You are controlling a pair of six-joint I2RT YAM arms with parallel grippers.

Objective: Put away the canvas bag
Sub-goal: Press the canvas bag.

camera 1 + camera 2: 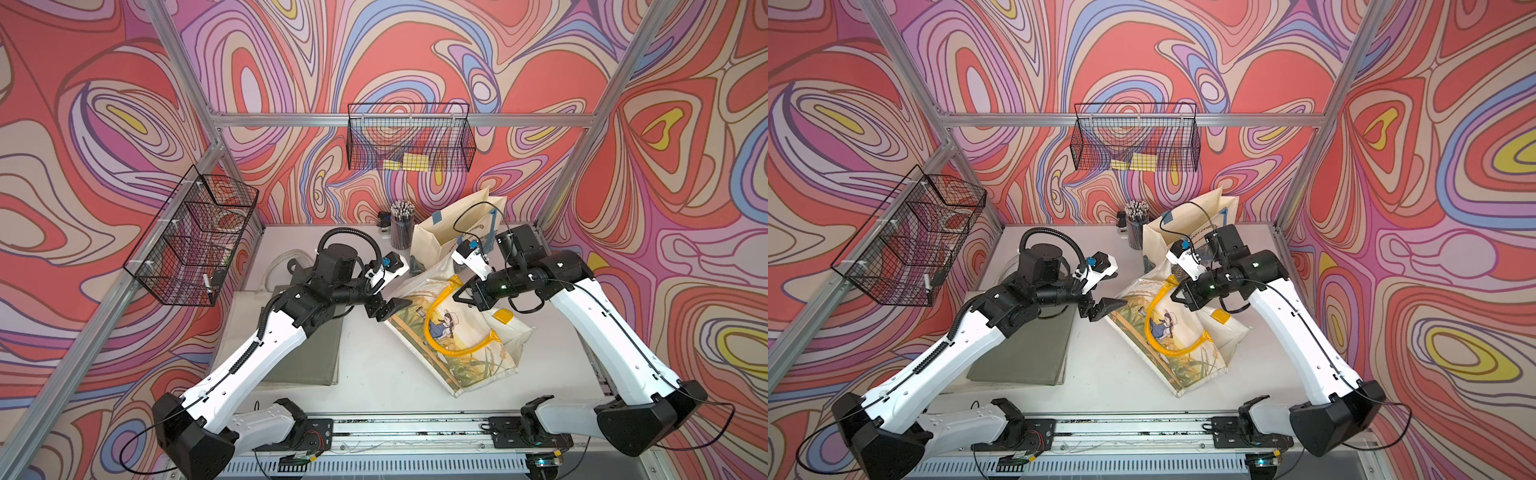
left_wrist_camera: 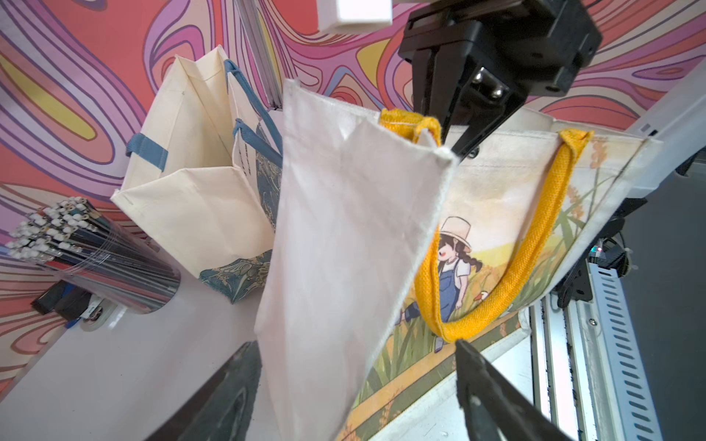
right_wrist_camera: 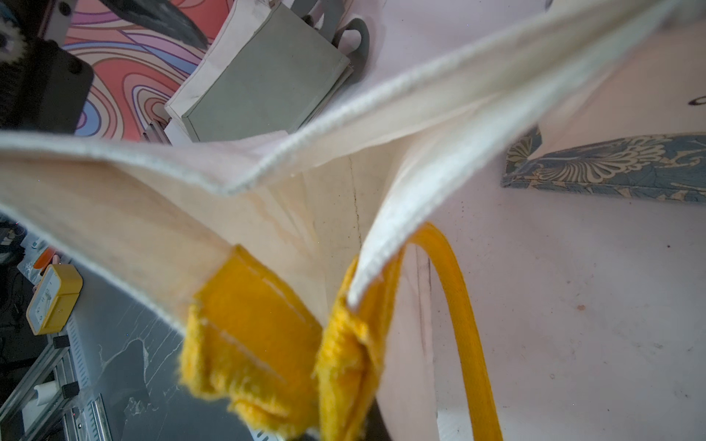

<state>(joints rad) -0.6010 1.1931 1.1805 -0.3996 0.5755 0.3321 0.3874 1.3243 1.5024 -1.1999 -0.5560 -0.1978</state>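
The canvas bag [image 1: 457, 345] [image 1: 1179, 349], cream with a printed girl and yellow handles [image 1: 436, 328], lies on the white table at centre right with one end lifted. My right gripper [image 1: 463, 293] [image 1: 1177, 295] is shut on its rim, where a yellow handle [image 3: 248, 324] is sewn on. My left gripper [image 1: 386, 309] [image 1: 1104, 309] is open at the bag's left edge. In the left wrist view the bag's plain side panel [image 2: 344, 248] hangs between the spread fingers [image 2: 481, 382], not pinched.
A second cream bag with blue handles [image 1: 453, 232] stands open behind. Next to it is a cup of pencils [image 1: 402, 226]. A grey flat bag [image 1: 303, 353] lies under the left arm. Wire baskets hang on the back wall [image 1: 409, 141] and the left wall [image 1: 195, 237].
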